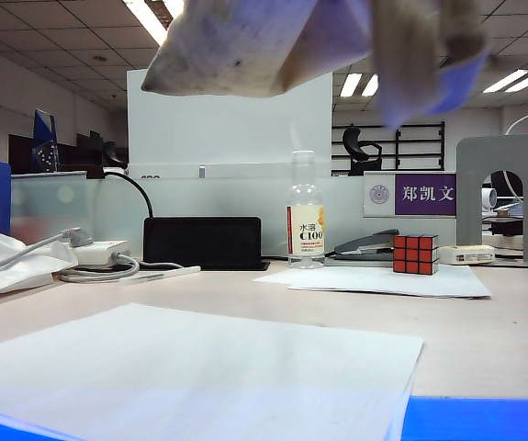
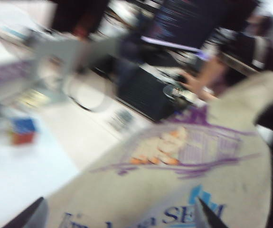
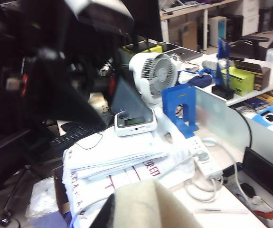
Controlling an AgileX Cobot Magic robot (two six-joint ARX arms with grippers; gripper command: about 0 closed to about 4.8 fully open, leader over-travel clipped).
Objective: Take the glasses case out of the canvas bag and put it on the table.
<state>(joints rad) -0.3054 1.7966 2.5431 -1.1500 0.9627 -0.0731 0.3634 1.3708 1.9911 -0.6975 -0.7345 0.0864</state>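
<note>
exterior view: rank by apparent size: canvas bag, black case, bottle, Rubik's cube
1. canvas bag, nearest the camera, cropped
2. black case
3. bottle
4. Rubik's cube
Bottle is about twice the cube in area.

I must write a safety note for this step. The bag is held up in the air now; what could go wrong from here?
1. The canvas bag hangs high above the table, pinched by the shut right gripper; no glasses case is visible, so it might drop out.
2. The plastic bottle and Rubik's cube stand below; a swinging bag could topple them.
3. The left gripper is open beside the bag; its view is blurred, so grasping now may miss.
</note>
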